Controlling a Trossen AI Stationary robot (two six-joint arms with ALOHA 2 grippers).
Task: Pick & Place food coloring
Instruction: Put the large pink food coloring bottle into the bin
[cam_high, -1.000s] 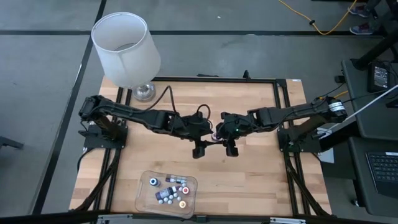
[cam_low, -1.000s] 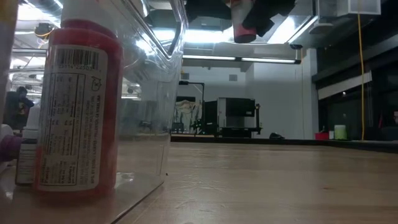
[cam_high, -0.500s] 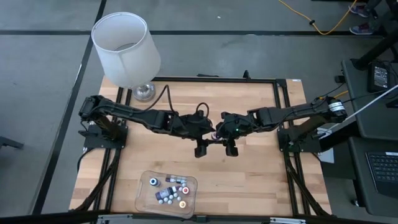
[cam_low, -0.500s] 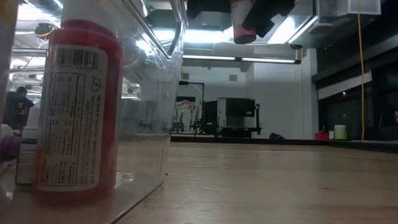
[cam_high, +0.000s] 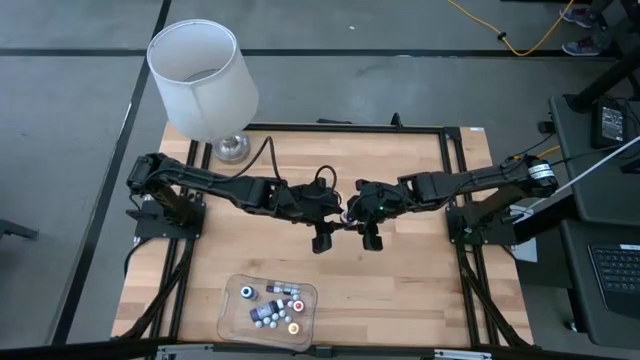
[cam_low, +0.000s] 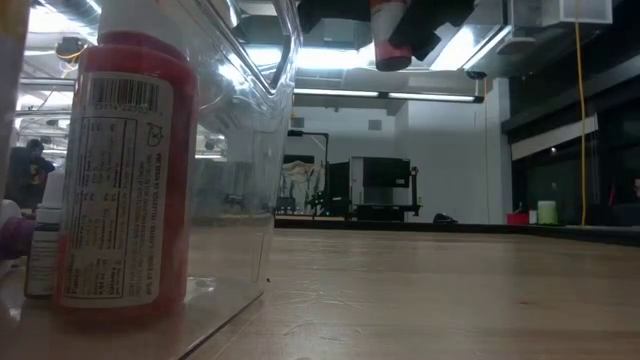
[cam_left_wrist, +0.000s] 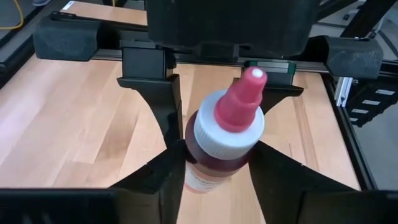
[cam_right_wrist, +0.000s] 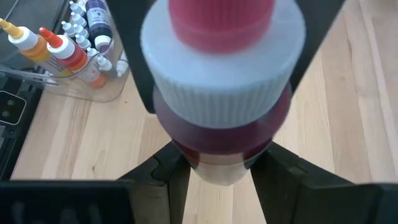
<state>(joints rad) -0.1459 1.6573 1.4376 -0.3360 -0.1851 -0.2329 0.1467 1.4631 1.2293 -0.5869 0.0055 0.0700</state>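
Observation:
A small red food coloring bottle (cam_left_wrist: 219, 152) with a white cap and a red tip is held upright above the table's middle, between both grippers. My left gripper (cam_high: 322, 240) and my right gripper (cam_high: 370, 238) meet there, fingers pointing down, both shut on the bottle. In the low view the bottle's lower end (cam_low: 390, 45) shows high above the wood. Several other tiny bottles stand in a clear tray (cam_high: 232, 318) at the near edge. My left gripper pinches the bottle's red body just below the white cap (cam_left_wrist: 190, 163) between its two fingers, from above and slanting. The bottle stands upright, clear of the table. My right gripper pinches the bottle's body below the cap (cam_right_wrist: 186, 146) between its two fingers, from the opposite side, slanting down. The cap hides the contact's upper part.
A white lamp (cam_high: 205, 80) stands at the far left corner. The clear tray holds red (cam_low: 125, 170), orange and purple bottles (cam_right_wrist: 96, 15). Bare wood (cam_high: 420, 290) lies near right of the tray. A black frame (cam_high: 455, 160) borders the table.

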